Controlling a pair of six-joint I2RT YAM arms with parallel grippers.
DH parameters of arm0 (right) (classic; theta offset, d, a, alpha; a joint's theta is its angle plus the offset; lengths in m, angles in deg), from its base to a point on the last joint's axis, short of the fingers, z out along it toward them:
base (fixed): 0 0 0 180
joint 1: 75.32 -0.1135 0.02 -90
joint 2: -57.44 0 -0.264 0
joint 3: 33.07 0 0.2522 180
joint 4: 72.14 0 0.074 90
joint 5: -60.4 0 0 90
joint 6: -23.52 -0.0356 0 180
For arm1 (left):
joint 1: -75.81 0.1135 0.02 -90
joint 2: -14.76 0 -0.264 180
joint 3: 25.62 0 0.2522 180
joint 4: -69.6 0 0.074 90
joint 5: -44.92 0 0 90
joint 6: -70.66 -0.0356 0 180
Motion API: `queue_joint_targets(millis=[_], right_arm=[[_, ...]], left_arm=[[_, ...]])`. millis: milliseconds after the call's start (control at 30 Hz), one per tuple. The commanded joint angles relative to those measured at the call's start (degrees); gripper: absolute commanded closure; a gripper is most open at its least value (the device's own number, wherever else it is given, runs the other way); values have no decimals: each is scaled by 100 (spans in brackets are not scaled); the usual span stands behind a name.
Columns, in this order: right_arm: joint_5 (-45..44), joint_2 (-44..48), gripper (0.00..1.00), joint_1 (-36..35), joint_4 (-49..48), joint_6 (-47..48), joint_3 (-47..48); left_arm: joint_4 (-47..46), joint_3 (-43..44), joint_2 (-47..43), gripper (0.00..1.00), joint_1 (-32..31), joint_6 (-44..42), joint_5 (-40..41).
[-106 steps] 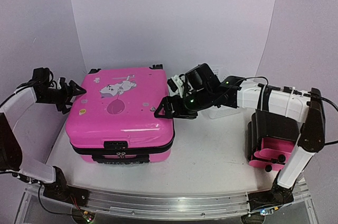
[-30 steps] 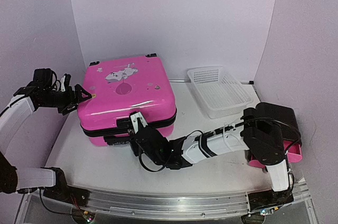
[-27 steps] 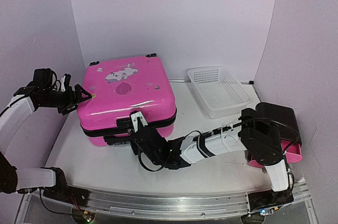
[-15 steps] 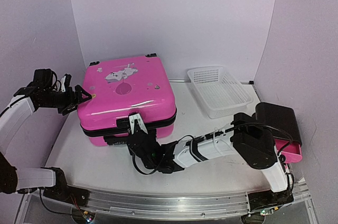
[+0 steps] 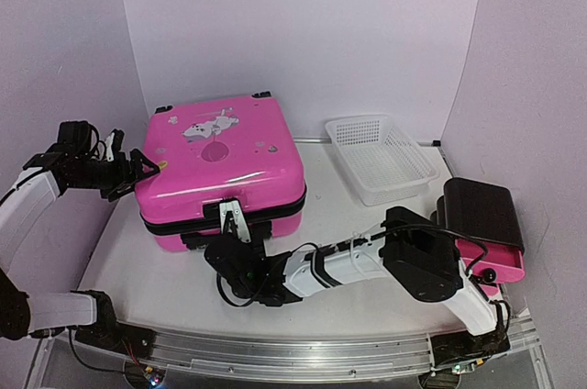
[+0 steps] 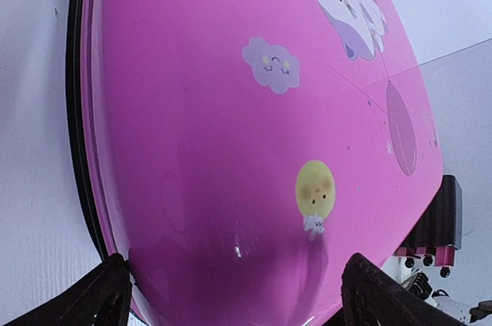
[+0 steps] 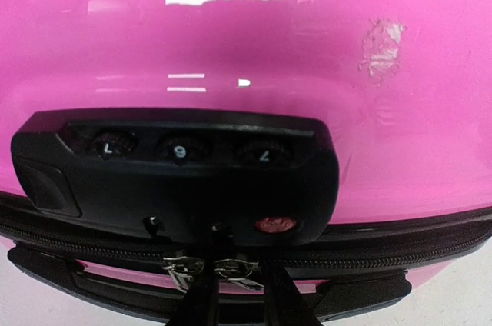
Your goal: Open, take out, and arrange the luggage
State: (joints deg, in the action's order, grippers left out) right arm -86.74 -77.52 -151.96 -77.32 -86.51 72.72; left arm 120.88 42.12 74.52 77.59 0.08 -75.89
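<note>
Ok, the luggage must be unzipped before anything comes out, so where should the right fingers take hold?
Best bet: the two metal zipper pulls hanging under the black combination lock on the luggage front edge. Come in low from the front, level with the zipper band: the pulls stick out toward that side, and the right fingers sit just below them.

Read 7, faintly, on both outer dials of the combination lock [image 7: 175, 176] on the luggage [image 7: 231, 26]. Could not tell the blurred middle digit.
</note>
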Motion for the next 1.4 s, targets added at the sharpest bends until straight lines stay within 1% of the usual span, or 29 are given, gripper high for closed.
queue_joint_targets(millis=[0, 167, 267, 333, 400, 467, 533, 633, 700, 767, 800, 833, 900, 1000, 1067, 1167, 1233, 1300, 1333, 1367], right_arm=[[-298, -70, 86, 201, -356, 218, 464], [27, 360, 99, 201, -311, 556, 41], [175, 721, 100, 202, -195, 714, -329], [457, 992, 100, 202, -83, 838, -610], [595, 1214, 100, 218, 245, 865, -744], [848, 1394, 100, 306, 728, 775, -815], [1247, 1605, 100, 433, 901, 682, -1047], [1548, 1892, 100, 605, 1161, 559, -1327], [2101, 1998, 100, 725, 1220, 661, -1400], [2974, 1963, 100, 809, 1486, 887, -1171], [3186, 1918, 100, 812, 1707, 1006, -986], [3276, 1881, 100, 797, 1836, 1079, -885], [3306, 1880, 100, 790, 1689, 1126, -967], [3350, 1894, 100, 766, 1581, 1316, -932], [3342, 1918, 100, 777, 1603, 1348, -897], [3223, 2011, 100, 802, 1604, 1221, -932], [3277, 2018, 100, 837, 1604, 1098, -897], [3244, 1994, 100, 874, 1610, 994, -866], [3312, 1979, 100, 926, 1605, 928, -857], [3406, 1964, 100, 976, 1604, 832, -849]], left_arm=[[123, -3, -172, 5, -90, -51, -147], [200, 11, -177, 5, -91, -83, -3], [245, 3, -198, 5, -91, -87, 63], [268, 26, -207, 5, -90, -96, 152], [299, 60, -232, 5, -90, -104, 256], [328, 118, -254, 5, -90, -120, 352], [356, 171, -290, 5, -90, -118, 445], [538, 294, -396, 5, -90, -57, 605], [777, 413, -516, 6, -90, 44, 663], [993, 570, -656, 7, -90, 206, 720], [1117, 665, -723, 8, -95, 322, 754], [1227, 741, -791, 8, -93, 454, 728], [1318, 764, -989, 10, -95, 770, 346], [1200, 506, -1402, 12, -145, 973, -434], [1186, 309, -1695, 13, -152, 1040, -604], [1125, -147, -2025, 15, -499, 1332, -818], [1004, -387, -2097, 15, -978, 1552, -536], [811, -565, -2074, 14, -1791, 1834, -6], [675, -635, -2022, 14, -2263, 2078, 453], [490, -720, -1951, 13, -2926, 2267, 804]])
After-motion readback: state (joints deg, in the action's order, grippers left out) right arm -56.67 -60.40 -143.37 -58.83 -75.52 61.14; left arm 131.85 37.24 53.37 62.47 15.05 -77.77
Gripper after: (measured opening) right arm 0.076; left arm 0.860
